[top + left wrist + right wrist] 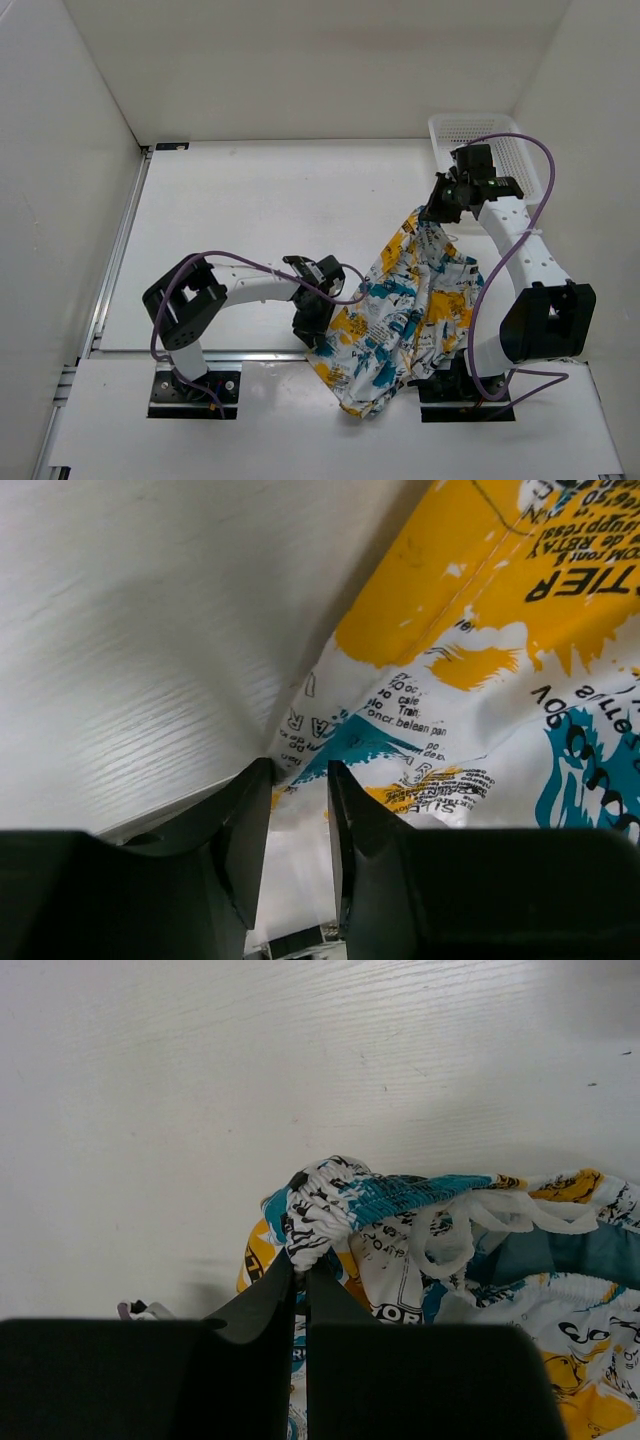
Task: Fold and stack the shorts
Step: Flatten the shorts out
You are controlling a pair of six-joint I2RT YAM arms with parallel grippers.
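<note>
soft printed cloth, creased and matt: the shorts (400, 320), at 4 o'clock on the desk (250, 220). the desk's white top shows a fine wood-grain texture and a dull sheen. the elastic waistband (380, 1195) is gathered and ribbed. the left fingers (240, 845) and right fingers (265, 1305) look like matt black plastic. at 1 o'clock sits a white plastic mesh basket (470, 123), beside the right arm (515, 235) with its smooth white shell.
</note>
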